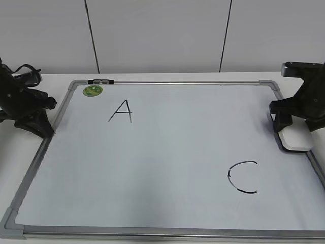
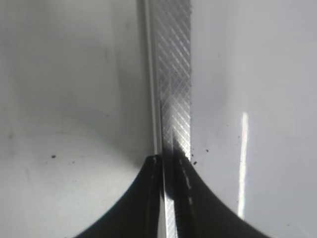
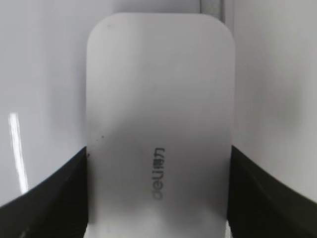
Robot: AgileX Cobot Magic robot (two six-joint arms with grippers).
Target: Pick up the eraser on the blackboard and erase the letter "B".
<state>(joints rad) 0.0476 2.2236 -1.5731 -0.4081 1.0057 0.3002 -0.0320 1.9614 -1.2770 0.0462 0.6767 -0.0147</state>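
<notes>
Right wrist view: right gripper (image 3: 157,198) straddles eraser (image 3: 158,114); contact unclear.

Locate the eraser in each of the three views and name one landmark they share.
Exterior view: the eraser lies at the right edge, under the right gripper.
Left wrist view: not in it.
Right wrist view: it fills the centre, between the dark jaws.
Shared landmark: the blackboard with its silver frame, which appears in the left wrist view and the right wrist view.

Board (image 1: 167,152) middle wide open btwn "A" (image 1: 121,111) & "C" (image 1: 242,177). Right tool (image 1: 292,133) + eraser (image 1: 296,140) block right edge; left tool (image 1: 33,123) sits on left frame.
</notes>
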